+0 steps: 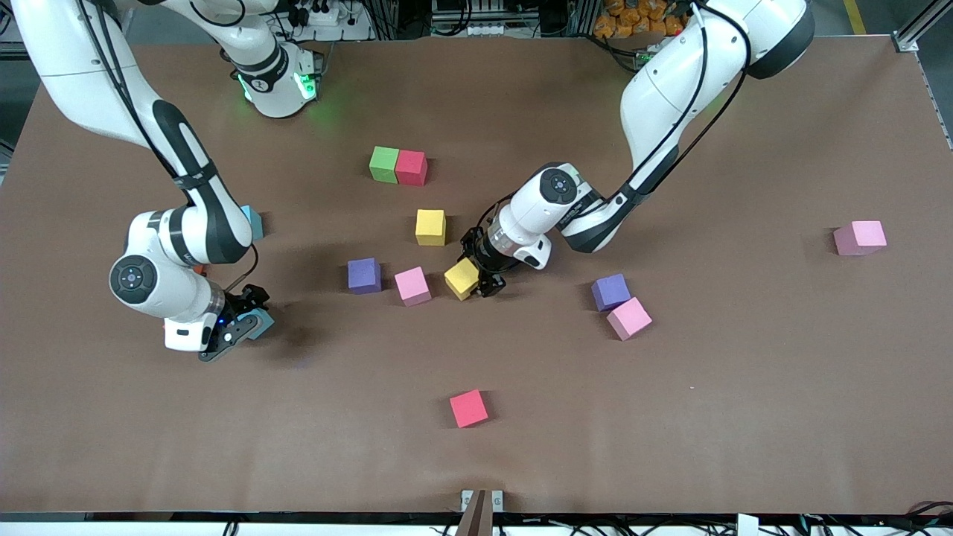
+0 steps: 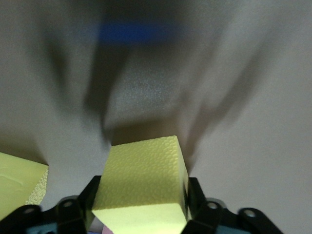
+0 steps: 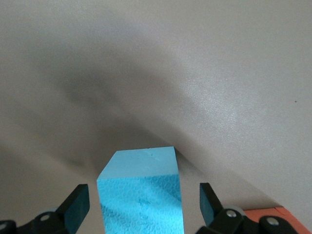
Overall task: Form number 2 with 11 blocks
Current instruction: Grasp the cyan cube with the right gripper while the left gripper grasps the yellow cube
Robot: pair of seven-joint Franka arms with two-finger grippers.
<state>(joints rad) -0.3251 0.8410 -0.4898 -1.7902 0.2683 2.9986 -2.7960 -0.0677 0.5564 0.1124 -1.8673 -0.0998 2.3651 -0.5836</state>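
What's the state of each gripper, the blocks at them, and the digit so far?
left gripper: closing on a yellow block
yellow block: not yet gripped, tilted
right gripper: open, astride a light blue block
light blue block: ungripped, gaps on both sides
green block and red block: touching, side by side
second yellow block: loose, alone

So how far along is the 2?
Done: green block and red block touch, starting the top row. In hand: left gripper closing on a yellow block; right gripper open around a light blue block. Left: the rest lie loose, like the second yellow block.
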